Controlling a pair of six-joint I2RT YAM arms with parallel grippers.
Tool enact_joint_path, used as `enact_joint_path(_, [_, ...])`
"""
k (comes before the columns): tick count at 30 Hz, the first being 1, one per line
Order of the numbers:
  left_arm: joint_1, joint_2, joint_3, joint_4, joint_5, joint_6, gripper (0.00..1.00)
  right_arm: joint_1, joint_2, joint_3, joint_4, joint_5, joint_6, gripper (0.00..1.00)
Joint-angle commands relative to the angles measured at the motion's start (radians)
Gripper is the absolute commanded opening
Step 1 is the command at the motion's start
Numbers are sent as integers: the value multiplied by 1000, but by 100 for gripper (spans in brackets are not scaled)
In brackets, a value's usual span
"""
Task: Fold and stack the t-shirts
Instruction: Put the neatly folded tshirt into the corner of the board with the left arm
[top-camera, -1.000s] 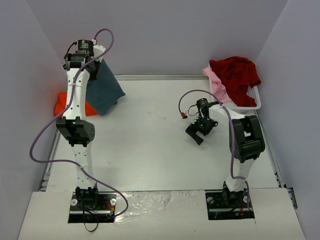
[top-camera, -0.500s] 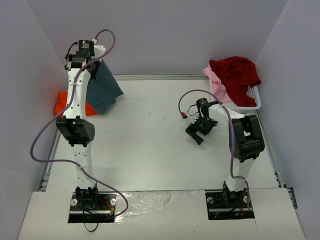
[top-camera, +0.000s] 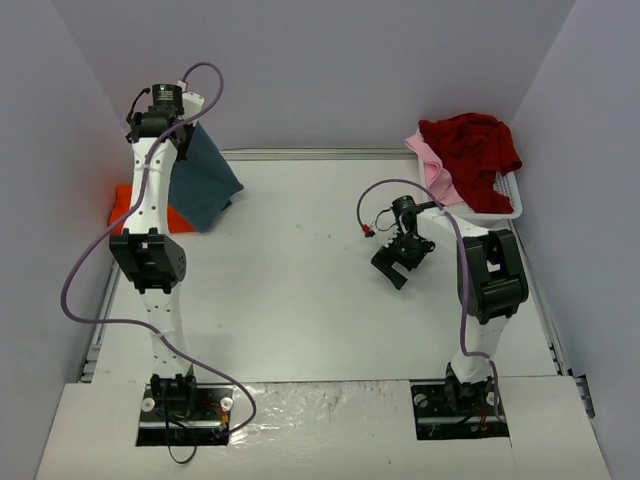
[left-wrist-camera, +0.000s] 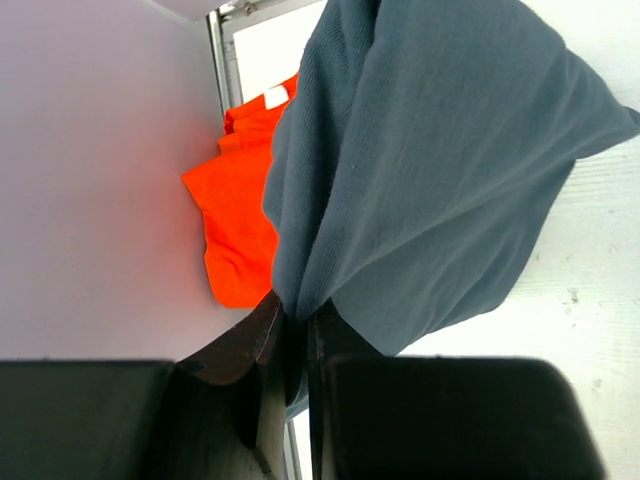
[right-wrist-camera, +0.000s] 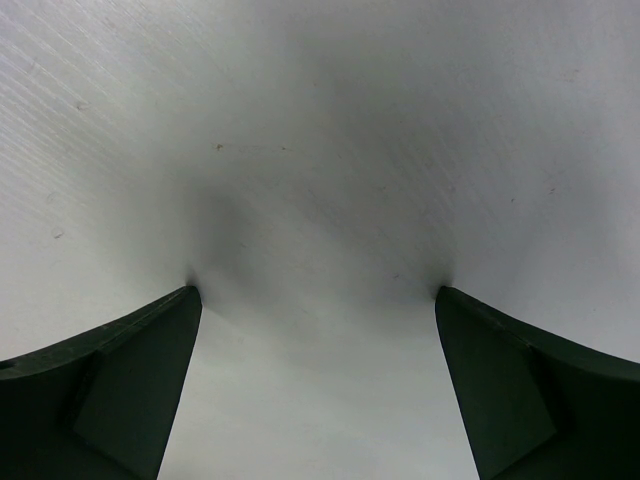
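A: From above, what worries you?

B: The left tool (top-camera: 188, 122) is raised high over the table's (top-camera: 300, 290) far left corner. It is clamped on the slate blue-grey t-shirt (top-camera: 208, 180), which hangs from it in a bunch. The shirt's lower end comes down just beside the orange t-shirt (top-camera: 125, 208) lying at the left edge. I cannot tell whether the two touch. I judge that a sideways swing could drag the orange one out of shape.

A: And the others?

B: The dark red t-shirt (top-camera: 470, 145) and the pale pink t-shirt (top-camera: 432, 172) are heaped on the white basket (top-camera: 505, 208) in the far right corner, well apart from all this. The right tool (top-camera: 392, 268) hovers low over bare table, right of the middle.

A: The left wrist view?

B: The fingers (left-wrist-camera: 255, 345) are pinched together on a narrow gather of the blue-grey cloth, with no hem or shoulder seam showing in the pinch. I think so thin a hold could slip. A shirt let down from it would likely land crumpled rather than flat. The side wall (left-wrist-camera: 100, 180) is close by, so there is little room to swing leftward.

A: The right wrist view?

B: Its fingers stand wide apart with nothing between them, only table below. From that far off it cannot steady the hanging cloth.
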Motion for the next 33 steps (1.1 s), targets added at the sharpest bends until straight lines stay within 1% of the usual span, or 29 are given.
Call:
enact_joint_path(1, [59,-96,13,52,-10,-46,2,-3,95,-46,-34,-9,1,100])
enact_joint_path(6, [90,-119,-30,83,-13,-63,3,-3,101,-46,-32,-7,2,100])
enact_joint_path(9, [99,-168,-131,147,-27,-60,3,-6,104,-47,-31,-3,2,100])
enact_joint_path(10, [107,-180,-188,164,-29,-57,2,-7,104,-47,-31,-3,2,100])
enact_joint_path(13, [122,-214,-259,207,-30,-45,2,-10,105,-47,-31,-4,2,100])
enact_joint_path(17, [142,-219,-312,233,-29,-36,2,-16,110,-49,-31,-3,2,100])
enact_joint_path(21, [162,-223,-349,275,-26,-34,2,-19,121,-49,-31,-3,4,100])
enact_joint_path(31, [216,-186,-340,313,-39,-25,2,-25,142,-49,-32,2,8,100])
enact_joint_path(32, [219,-185,-339,318,-46,-22,3,-26,145,-49,-32,3,10,100])
enact_joint_path(33, [220,-182,-337,322,-52,-13,16,-26,147,-49,-34,4,8,100])
